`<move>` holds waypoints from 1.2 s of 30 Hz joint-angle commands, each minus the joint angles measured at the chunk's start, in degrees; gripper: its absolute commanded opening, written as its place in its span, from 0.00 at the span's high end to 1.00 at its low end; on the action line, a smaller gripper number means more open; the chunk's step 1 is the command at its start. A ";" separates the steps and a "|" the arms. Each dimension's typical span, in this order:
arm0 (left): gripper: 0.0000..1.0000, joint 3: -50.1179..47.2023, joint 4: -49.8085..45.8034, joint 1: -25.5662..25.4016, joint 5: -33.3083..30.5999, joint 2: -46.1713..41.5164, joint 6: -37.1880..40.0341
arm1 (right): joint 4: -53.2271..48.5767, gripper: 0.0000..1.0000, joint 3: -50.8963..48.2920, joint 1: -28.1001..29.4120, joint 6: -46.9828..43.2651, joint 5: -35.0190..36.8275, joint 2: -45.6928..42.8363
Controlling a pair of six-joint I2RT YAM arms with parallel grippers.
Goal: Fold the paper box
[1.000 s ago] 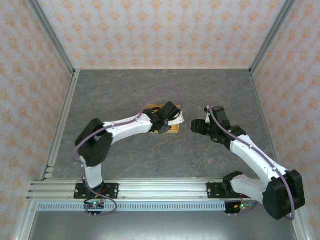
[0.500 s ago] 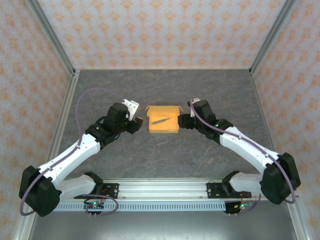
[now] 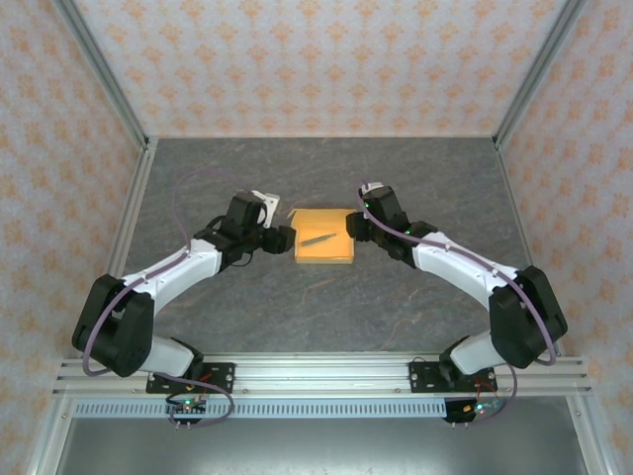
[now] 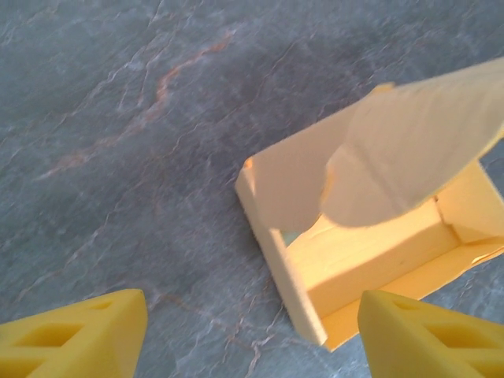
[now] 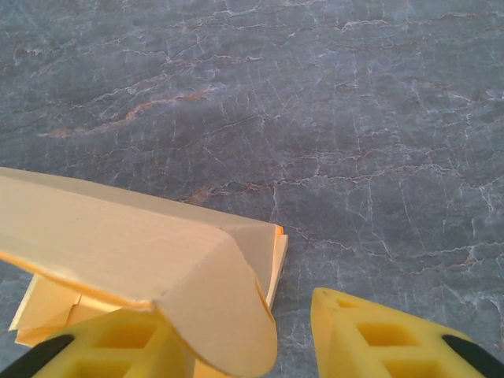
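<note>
Paper box sits mid-table, lid flap raised. Left gripper stands wide just beside it; right gripper, narrower, holds nothing. You should press the flap down evenly while bracing the opposite wall.

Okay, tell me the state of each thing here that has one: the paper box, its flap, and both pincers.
paper box, partly folded, walls up, not closed.
lid flap, loose, curving over the box, not tucked in.
left pincer, open, holding nothing, beside the box.
right pincer, open, at the box's opposite side, flap corner over one finger.
</note>
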 commanded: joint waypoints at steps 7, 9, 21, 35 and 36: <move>0.25 -1.90 13.03 0.27 1.13 1.75 -0.35 | 6.96 0.68 -1.21 -0.29 2.33 0.73 2.01; 0.26 -1.71 13.74 0.26 1.26 2.31 -0.05 | 7.69 0.70 -1.43 -0.34 2.65 0.26 2.55; 0.49 -0.69 16.39 0.25 1.46 7.10 -0.21 | 11.30 0.76 -3.06 -0.47 4.38 -0.30 5.14; 0.59 0.42 17.51 -0.18 1.04 9.17 -1.37 | 11.37 0.85 -2.50 -0.47 5.40 0.32 6.49; 0.60 0.58 17.53 -0.23 1.17 9.25 -1.43 | 11.30 0.86 -2.45 -0.47 5.44 0.20 6.55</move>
